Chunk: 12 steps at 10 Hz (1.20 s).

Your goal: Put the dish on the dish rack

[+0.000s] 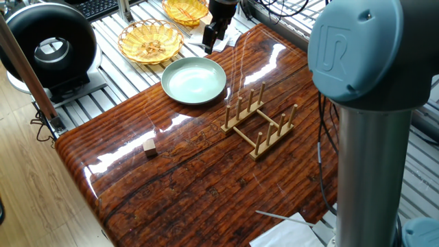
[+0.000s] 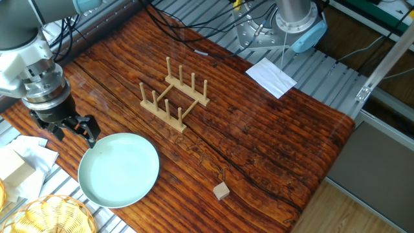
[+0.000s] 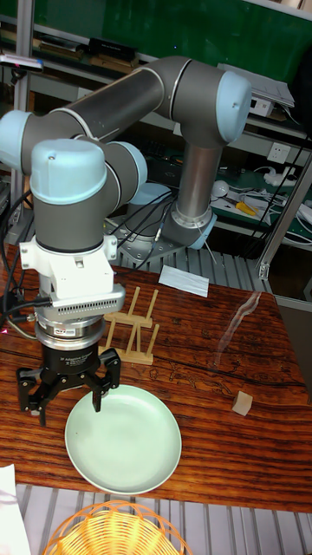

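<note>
Reaching for the plate [image 2: 119,170], the gripper [image 3: 66,388] hangs at its ten o'clock rim, fingers spread and empty; next, pinch the rim, then carry it to the rack [image 2: 174,98].

Glossy mint dish [image 2: 119,170], light-wood dish rack [image 2: 173,96], shiny varnished wooden table [image 2: 272,136].

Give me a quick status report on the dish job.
Gripper open, empty, hovering at the dish rim. Dish flat on the table, not yet grasped. Dish rack empty, path to it unobstructed.
</note>
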### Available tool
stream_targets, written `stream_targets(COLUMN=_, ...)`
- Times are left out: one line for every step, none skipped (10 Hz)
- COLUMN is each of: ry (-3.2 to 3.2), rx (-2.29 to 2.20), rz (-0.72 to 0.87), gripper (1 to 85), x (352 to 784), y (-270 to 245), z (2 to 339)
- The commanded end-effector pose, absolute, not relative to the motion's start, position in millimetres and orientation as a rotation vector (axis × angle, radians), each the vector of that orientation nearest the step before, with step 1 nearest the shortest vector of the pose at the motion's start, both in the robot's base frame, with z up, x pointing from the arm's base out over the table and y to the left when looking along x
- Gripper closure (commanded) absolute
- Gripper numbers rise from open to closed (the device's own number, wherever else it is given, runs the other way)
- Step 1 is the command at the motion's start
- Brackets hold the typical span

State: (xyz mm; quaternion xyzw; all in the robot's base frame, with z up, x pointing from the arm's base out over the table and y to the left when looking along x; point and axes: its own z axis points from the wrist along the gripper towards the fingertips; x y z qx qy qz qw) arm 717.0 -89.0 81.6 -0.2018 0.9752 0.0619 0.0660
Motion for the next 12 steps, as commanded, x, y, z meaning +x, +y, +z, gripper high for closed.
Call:
stream_targets(ry=2.917, rx=-0.585, rz=0.275, gripper=11.0, x=719.6, y=-74.3, z=86.2)
stream_targets(ry=2.921, rx=-0.575, rz=0.282, gripper=11.7, x=718.8, y=-73.5, z=86.2)
stream_targets(ry=2.932, rx=-0.582, rz=0.262, gripper=13.3, x=716.8, y=-77.3, z=85.2)
stream_targets(ry=2.920, rx=-0.574, rz=0.313, gripper=13.3, x=717.2, y=-68.4, z=87.2)
stream_targets(ry=2.909, rx=-0.577, rz=0.303, gripper=13.3, x=720.4, y=-69.3, z=87.4)
stream_targets(ry=2.906, rx=-0.573, rz=0.309, gripper=13.3, x=720.8, y=-68.1, z=87.7)
stream_targets(ry=2.901, rx=-0.568, rz=0.336, gripper=13.3, x=720.8, y=-63.5, z=88.9)
stream_targets(ry=2.899, rx=-0.570, rz=0.360, gripper=13.3, x=719.0, y=-63.7, z=89.5)
stream_targets(ry=2.901, rx=-0.558, rz=0.404, gripper=13.3, x=715.8, y=-59.8, z=88.8)
stream_targets(ry=2.896, rx=-0.561, rz=0.412, gripper=13.3, x=716.2, y=-60.7, z=82.8)
stream_targets(ry=2.888, rx=-0.572, rz=0.415, gripper=13.3, x=718.1, y=-62.7, z=75.8)
stream_targets(ry=2.876, rx=-0.582, rz=0.415, gripper=13.3, x=721.5, y=-66.2, z=69.3)
